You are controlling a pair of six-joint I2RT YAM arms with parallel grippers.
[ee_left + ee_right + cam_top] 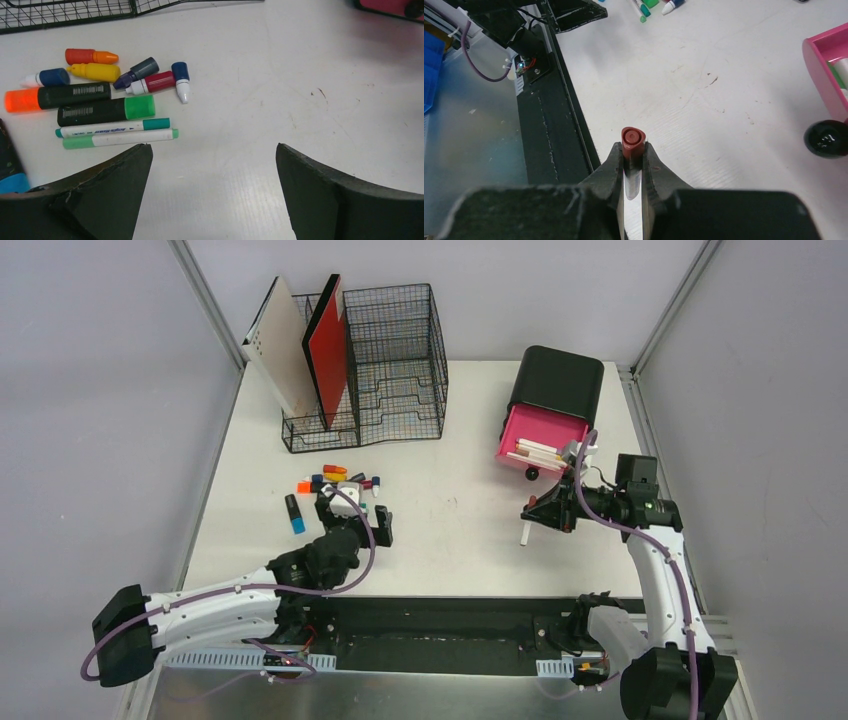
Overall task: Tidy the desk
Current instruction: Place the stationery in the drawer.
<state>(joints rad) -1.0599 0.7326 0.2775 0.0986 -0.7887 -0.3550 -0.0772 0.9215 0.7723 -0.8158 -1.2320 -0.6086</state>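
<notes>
The white desk (pixel 460 440) carries a loose pile of markers and small bottles (pixel 335 480) left of its middle. In the left wrist view the pile (pixel 100 100) lies at the upper left. My left gripper (pixel 212 150) hangs open over bare desk just right of the pile, nothing between its fingers; the top view shows it (pixel 355 510) right beside the markers. My right gripper (pixel 632 147) is shut on a white pen with a dark red cap (pixel 632 137). It holds the pen (pixel 524 532) in front of the open pink drawer (pixel 540 437).
A black wire-mesh organizer (pixel 395 360) at the back left holds a red board (pixel 328 350) and a beige board (pixel 285 345). The black box (pixel 557 380) stands at the back right, its pink drawer holding white pens. The drawer's black knob (pixel 828 138) is near my right gripper. A blue-ended marker (pixel 294 514) lies apart.
</notes>
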